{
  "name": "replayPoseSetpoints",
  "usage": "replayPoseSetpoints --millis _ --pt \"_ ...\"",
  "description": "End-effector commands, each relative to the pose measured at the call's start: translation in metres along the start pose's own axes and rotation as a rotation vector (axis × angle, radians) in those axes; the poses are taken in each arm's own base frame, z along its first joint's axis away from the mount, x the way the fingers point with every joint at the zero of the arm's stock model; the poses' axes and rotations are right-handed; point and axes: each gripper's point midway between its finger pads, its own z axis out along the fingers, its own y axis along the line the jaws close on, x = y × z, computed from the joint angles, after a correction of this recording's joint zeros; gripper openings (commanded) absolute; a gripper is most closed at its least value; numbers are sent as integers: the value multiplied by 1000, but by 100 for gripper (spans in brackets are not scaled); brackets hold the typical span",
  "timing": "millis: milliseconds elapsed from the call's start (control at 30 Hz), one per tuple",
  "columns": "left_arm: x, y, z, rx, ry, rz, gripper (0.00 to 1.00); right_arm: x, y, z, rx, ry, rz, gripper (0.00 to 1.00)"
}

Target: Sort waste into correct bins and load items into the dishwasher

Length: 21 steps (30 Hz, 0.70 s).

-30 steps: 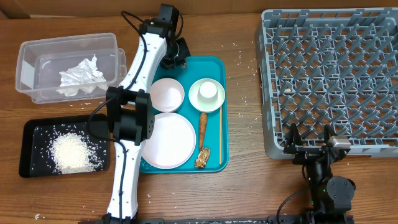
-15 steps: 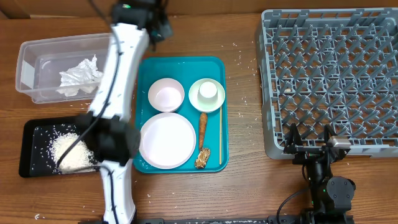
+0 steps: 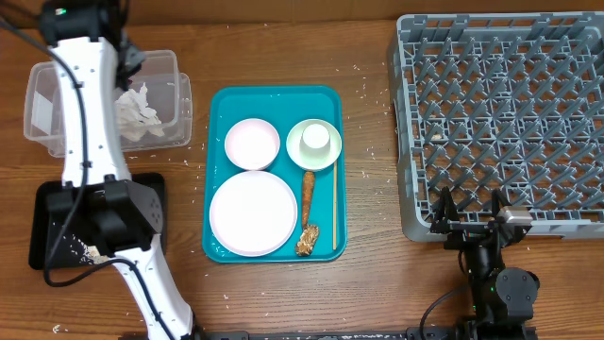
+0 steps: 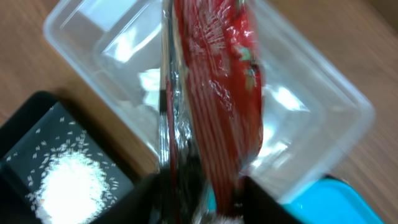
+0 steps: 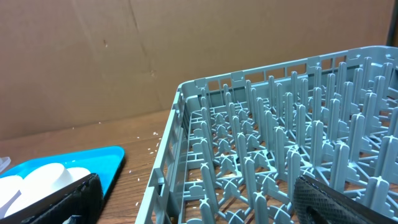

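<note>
My left gripper [image 3: 127,59] hangs over the clear tub [image 3: 184,106]. In the left wrist view its fingers [image 4: 152,198] stand apart, and the red shiny wrapper [image 4: 217,93] still stands upright between them above the tub [image 4: 323,118]. A crumpled white napkin [image 3: 142,115] lies in that tub. The black tray [image 4: 34,149] holds white rice [image 4: 71,180]; overhead my arm covers most of it [image 3: 38,227]. On the teal tray [image 3: 326,99] sit a flat plate [image 3: 253,212], a bowl [image 3: 252,144], a cup [image 3: 314,140] in a second bowl, an orange carrot [image 3: 308,192] and a brown lump [image 3: 307,243]. My right gripper [image 3: 469,212] is open before the grey rack [image 3: 500,113].
A thin stick [image 3: 333,203] lies along the teal tray's right side. Loose rice grains dot the wood between tray and rack. In the right wrist view the rack's near wall [image 5: 171,162] stands between the open gripper [image 5: 199,199] fingers.
My left arm swung left from the teal tray's back edge to above the clear tub, carrying the red wrapper. Its fingers have since parted. The right arm has not moved.
</note>
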Motion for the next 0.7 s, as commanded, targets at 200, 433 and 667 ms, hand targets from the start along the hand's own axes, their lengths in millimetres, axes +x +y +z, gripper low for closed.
replayPoseSetpoints --millis 200,433,667 --pt "22 10 33 41 215 -84 73 2 2 0 -10 -3 -4 100" --pt "24 -2 -5 107 171 -61 72 2 2 0 -10 -3 -4 100" --pt "34 -20 -74 216 76 -7 72 2 2 0 -10 -3 -4 100"
